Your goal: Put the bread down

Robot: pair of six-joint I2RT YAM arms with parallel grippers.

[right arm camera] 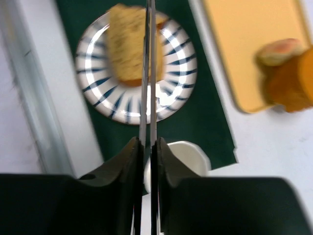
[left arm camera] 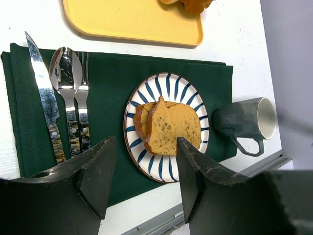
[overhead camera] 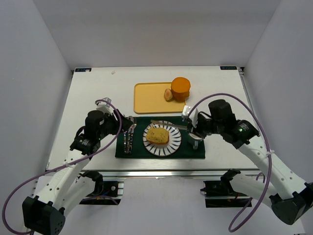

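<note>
On plate, bread ahead of spread left tool; right tool clamps blade

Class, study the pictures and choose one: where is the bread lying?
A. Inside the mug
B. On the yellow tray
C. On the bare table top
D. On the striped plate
D: the left wrist view shows the bread lying on the striped plate, which sits on the green cloth.
</note>
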